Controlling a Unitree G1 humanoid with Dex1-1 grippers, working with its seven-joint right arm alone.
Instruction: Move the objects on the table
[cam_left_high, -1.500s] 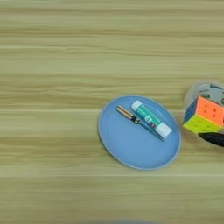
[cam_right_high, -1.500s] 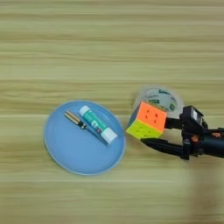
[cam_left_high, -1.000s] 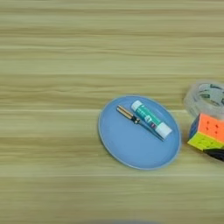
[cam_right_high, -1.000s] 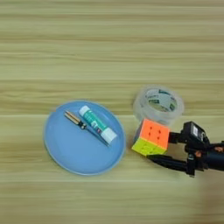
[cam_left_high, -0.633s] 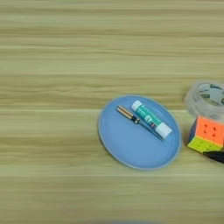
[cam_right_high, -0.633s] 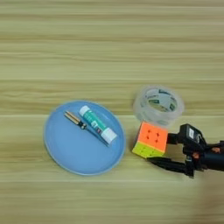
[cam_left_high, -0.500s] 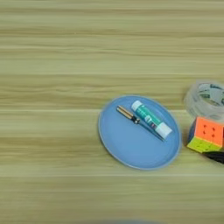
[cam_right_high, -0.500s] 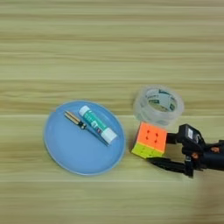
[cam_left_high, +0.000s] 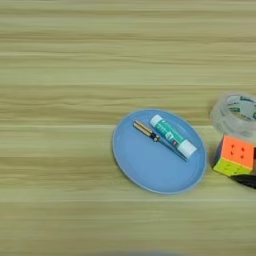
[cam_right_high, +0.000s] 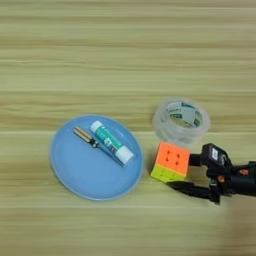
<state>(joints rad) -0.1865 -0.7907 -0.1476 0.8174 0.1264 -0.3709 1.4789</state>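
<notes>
The multicoloured puzzle cube (cam_right_high: 170, 161) rests on the table (cam_right_high: 125, 60), just in front of the clear tape roll and right of the blue plate. My right gripper (cam_right_high: 185, 173) still grips the cube from its right side: the upper black finger (cam_right_high: 196, 159) is by its right face, and the lower finger (cam_right_high: 187, 189) reaches along its front corner. The white glue stick with green label (cam_right_high: 111, 142) and the thin screwdriver with tan handle (cam_right_high: 86, 137) lie side by side in the plate. In the left eye view only a fingertip (cam_left_high: 246, 181) of the gripper shows.
The blue round plate (cam_right_high: 75, 175) sits left of centre. The clear tape roll (cam_right_high: 181, 120) lies behind the cube, close to it. Broad bare wood stretches across the back and left. My forearm enters from the right edge.
The cube came down off the tape roll's front and toward the near edge, carried by my gripper, and now rests on the table. Over the last half second almost nothing has moved.
</notes>
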